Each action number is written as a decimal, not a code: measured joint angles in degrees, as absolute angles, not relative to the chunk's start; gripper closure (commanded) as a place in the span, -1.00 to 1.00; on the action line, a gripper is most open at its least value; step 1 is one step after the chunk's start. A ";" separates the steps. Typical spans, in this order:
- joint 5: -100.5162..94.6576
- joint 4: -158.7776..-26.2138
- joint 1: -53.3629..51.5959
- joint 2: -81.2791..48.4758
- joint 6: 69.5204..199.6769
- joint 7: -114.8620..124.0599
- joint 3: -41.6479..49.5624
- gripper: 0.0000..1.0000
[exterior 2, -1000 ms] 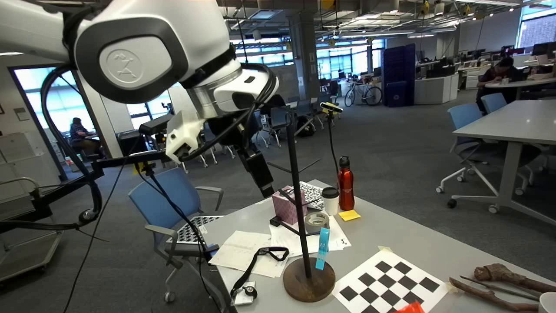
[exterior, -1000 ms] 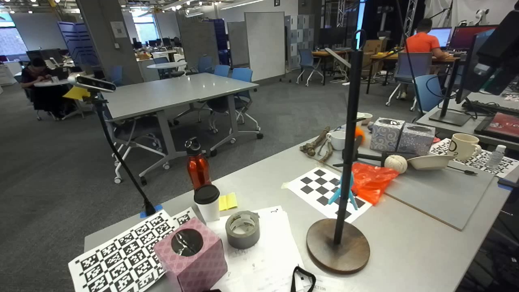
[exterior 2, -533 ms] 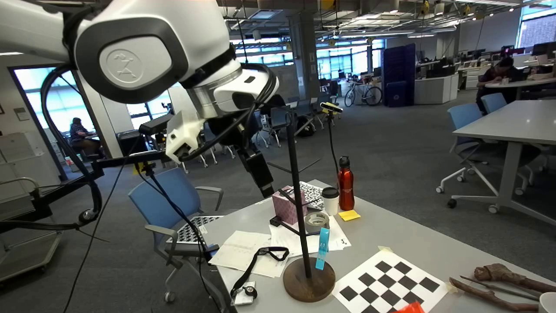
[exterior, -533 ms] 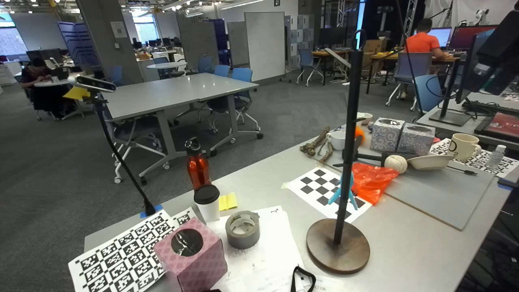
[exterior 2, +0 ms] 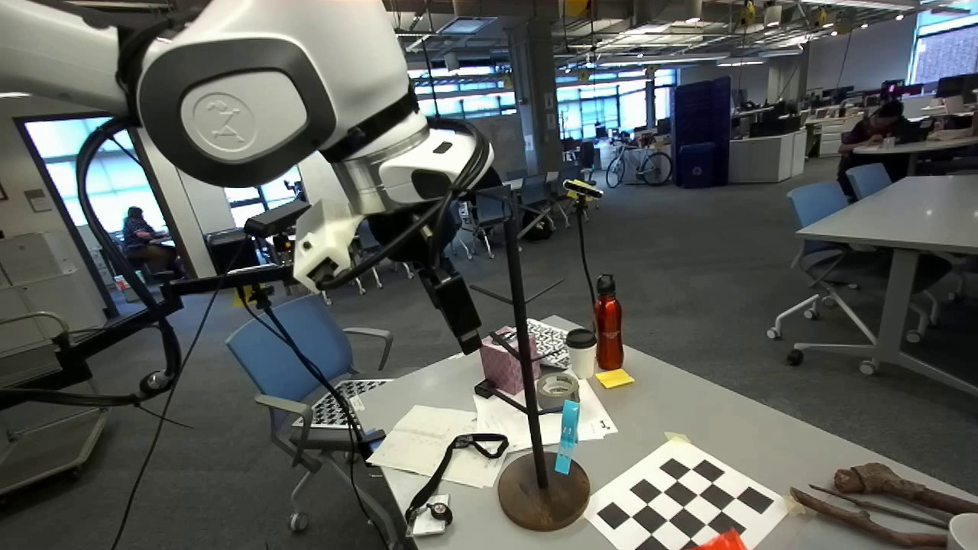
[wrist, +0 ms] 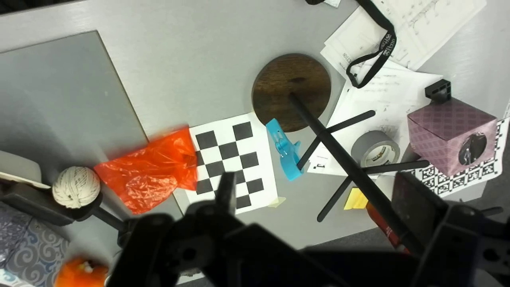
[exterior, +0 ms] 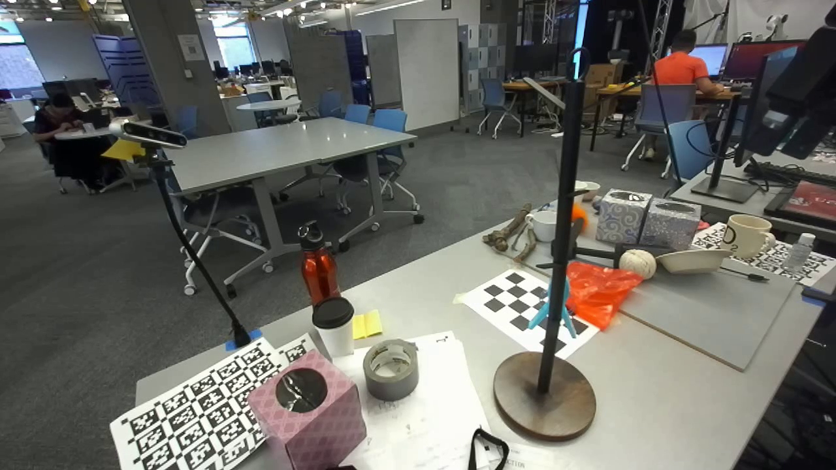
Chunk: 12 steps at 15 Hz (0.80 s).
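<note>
Nothing is held by the gripper (wrist: 316, 183), whose jaws are spread wide; near one finger (wrist: 418, 203) in the wrist view, the upright black stand (wrist: 346, 159) is seen, though whether it is touched cannot be told. The blue clip (wrist: 289, 159) is hung from a low prong (wrist: 308, 153) of the stand. If the arm (exterior 2: 367, 84) were swung sideways, the stand could be knocked and toppled, or the clip jarred loose, since little room seems to be allowed beside that finger. Around the wooden base (wrist: 275, 87), the grey tabletop (wrist: 179, 71) is partly covered by papers (wrist: 422, 36), a checkerboard sheet (wrist: 233, 161), a red plastic bag (wrist: 151, 175), a tape roll (wrist: 364, 147) and a pink tissue box (wrist: 450, 131). Beyond, dark carpet (exterior: 457, 179) is dotted with blue chairs (exterior 2: 294, 344); a parked bicycle (exterior 2: 640, 168) and a seated, orange-shirted person (exterior: 684, 68) are seen.
</note>
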<state>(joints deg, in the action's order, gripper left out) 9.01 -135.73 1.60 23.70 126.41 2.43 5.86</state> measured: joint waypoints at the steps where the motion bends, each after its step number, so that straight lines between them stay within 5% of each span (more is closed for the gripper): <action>1: 8.94 -135.99 1.77 23.56 126.26 2.41 5.87 -1.00; 12: 9.23 -141.68 3.13 20.32 124.67 -2.87 7.97 -1.00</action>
<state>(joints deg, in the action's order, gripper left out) 9.23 -141.68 3.13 20.32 124.67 -2.87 7.97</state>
